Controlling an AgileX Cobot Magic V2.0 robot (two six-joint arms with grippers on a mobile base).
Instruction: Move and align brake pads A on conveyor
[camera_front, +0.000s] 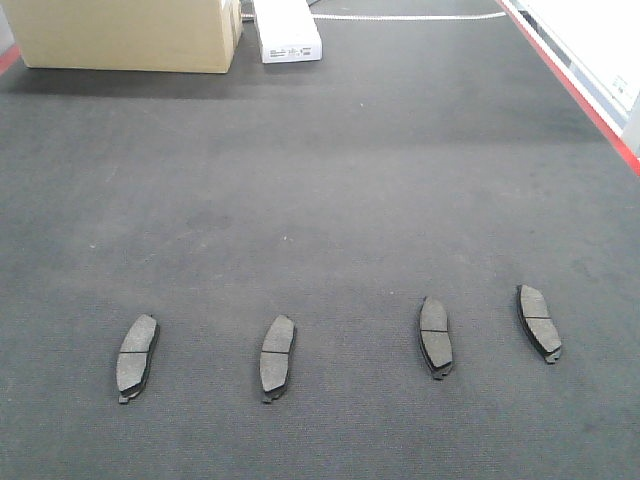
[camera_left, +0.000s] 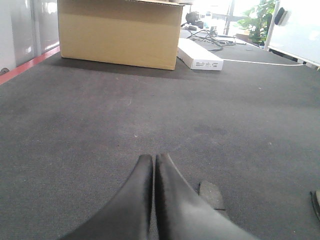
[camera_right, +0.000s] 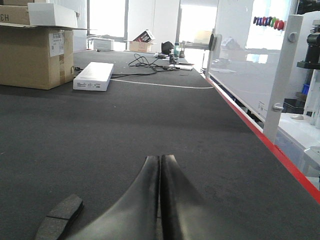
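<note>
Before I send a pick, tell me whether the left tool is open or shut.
Shut: the left tool shows its two fingers pressed together, holding nothing.

The wide dark grey felt conveyor belt (camera_front: 330, 180) holds four small flat grey brake pads (camera_front: 277, 354), a big brown cardboard box (camera_front: 130, 35) and a flat white box (camera_front: 287, 30) far ahead of the hands.

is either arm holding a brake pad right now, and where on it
Nothing is held. The left gripper and the right gripper both have their jaws pressed together with nothing between them, and all four brake pads lie flat on the conveyor.
</note>
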